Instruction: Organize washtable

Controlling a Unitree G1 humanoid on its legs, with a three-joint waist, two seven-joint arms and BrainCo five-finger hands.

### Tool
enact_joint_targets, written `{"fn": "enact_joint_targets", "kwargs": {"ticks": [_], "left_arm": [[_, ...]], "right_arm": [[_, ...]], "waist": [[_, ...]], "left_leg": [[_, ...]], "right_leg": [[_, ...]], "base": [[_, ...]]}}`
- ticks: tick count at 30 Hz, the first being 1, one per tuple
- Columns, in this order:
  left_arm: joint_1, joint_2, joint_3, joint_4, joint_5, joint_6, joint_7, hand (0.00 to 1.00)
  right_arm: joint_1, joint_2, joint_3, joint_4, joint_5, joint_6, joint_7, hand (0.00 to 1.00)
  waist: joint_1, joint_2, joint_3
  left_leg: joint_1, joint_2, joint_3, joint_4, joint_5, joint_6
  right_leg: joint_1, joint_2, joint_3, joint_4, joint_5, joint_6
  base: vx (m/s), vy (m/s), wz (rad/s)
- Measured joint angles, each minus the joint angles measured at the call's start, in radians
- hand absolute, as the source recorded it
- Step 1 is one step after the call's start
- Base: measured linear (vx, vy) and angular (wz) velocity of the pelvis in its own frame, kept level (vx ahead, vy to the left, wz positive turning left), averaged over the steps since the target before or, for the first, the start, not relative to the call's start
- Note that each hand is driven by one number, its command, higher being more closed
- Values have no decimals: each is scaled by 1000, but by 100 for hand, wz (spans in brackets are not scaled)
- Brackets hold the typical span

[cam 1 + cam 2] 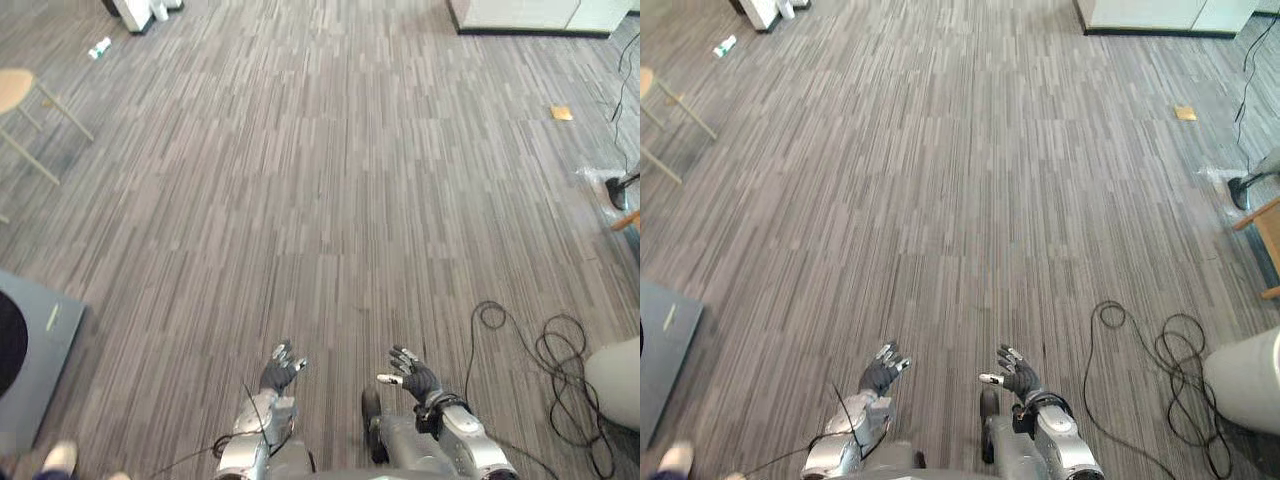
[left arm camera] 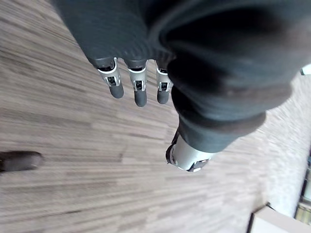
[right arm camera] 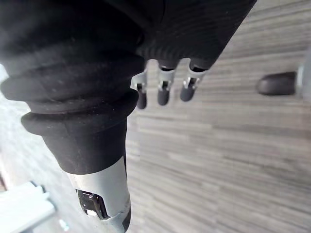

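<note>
Both hands hang low over a grey striped floor, holding nothing. My left hand is at the bottom centre-left with relaxed, spread fingers. My right hand is beside it to the right, also open, its fingers straight over bare floor. A grey table corner with a dark round basin shows at the far left edge. No washtable item is in either hand.
A wooden stool stands at the upper left, with a small bottle on the floor beyond it. White cabinets line the far right. A white rounded object sits at the right edge, and a small yellow scrap lies further off.
</note>
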Motion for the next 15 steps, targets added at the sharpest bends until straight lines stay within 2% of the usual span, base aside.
{"fn": "enact_joint_targets", "kwargs": {"ticks": [1,3,4,5,6,7,8,9,10,11,12,13,14,15], "left_arm": [[1,0,0,-7,-4,-2,-9,0],[4,-1,2,-31,-24,-2,-14,0],[8,-1,9,-52,-30,-2,-14,0],[10,-2,22,-77,-33,-2,-14,0],[13,-4,32,-91,-34,-2,-13,0],[23,-5,49,-131,-34,-2,-12,0],[44,-4,60,-174,-33,-2,-11,0],[49,-5,70,-187,-33,-2,-11,0],[56,-3,85,-192,-33,-1,-11,0],[56,4,113,-215,-32,0,-5,0],[58,-2,123,-237,-30,0,-3,0],[60,-7,130,-264,-26,0,2,0],[64,-7,141,-266,-26,0,5,0],[80,-9,147,-269,-26,0,5,0]], "right_arm": [[1,1,-1,1,0,0,-1,0],[0,-11,-6,2,0,-2,-2,0],[-3,-13,-15,2,0,-1,-3,0],[-7,-11,-22,3,0,0,-3,0],[-3,-12,-21,4,0,1,-3,0],[8,-12,-18,4,0,2,-2,0],[16,-17,-4,4,0,3,-2,0],[14,-19,3,6,-2,4,-2,0],[13,-14,11,12,-2,8,-2,0],[-6,5,34,13,-2,9,-3,0],[-24,-4,49,14,-2,9,-1,0],[-54,-4,88,26,-2,14,1,0],[-66,-5,132,29,-1,16,5,0],[-83,-3,162,35,-1,16,6,0]], "waist": [[0,-9,4],[3,-17,9],[12,-11,7],[21,-10,9],[27,-13,12],[40,-4,7],[61,-1,8],[72,13,9],[94,10,7],[115,-24,-6],[114,-20,-5],[133,-22,-7],[162,-27,-26],[166,-31,-53]], "left_leg": [[-28,-4,1,2,-1,0],[-97,-21,-1,-66,-28,-41],[-156,-36,-2,-146,-52,-51],[-214,-57,-1,-253,-60,-47],[-238,-69,0,-325,-59,-49],[-263,-89,-7,-511,-39,-68],[-276,-90,-14,-710,18,-93],[-282,-90,-26,-761,99,-87],[-280,-88,-26,-787,198,-80],[-294,-116,2,-754,185,-28],[-305,-115,0,-715,153,-8],[-307,-114,14,-651,112,28],[-279,-114,47,-636,72,44],[-266,-115,68,-646,53,58]], "right_leg": [[79,-4,20,-29,-5,-7],[169,-11,36,-82,-19,-25],[208,-14,41,-112,-41,-34],[250,-23,40,-141,-75,-30],[272,-26,37,-157,-92,-19],[319,-30,39,-185,-134,8],[357,-26,45,-198,-185,33],[380,-25,52,-198,-209,44],[402,-31,75,-197,-231,47],[392,-67,94,-179,-248,52],[381,-67,93,-157,-241,62],[374,-75,106,-104,-237,70],[356,-92,128,-30,-227,85],[316,-102,133,52,-221,95]], "base": [[554,-117,-24],[525,-58,-35],[480,21,-42],[463,49,-38],[446,96,-29],[443,136,-31],[452,157,-34],[377,153,-41],[478,235,-33],[486,233,-22],[692,330,-15],[604,264,-27],[586,267,-44],[368,164,-43]]}}
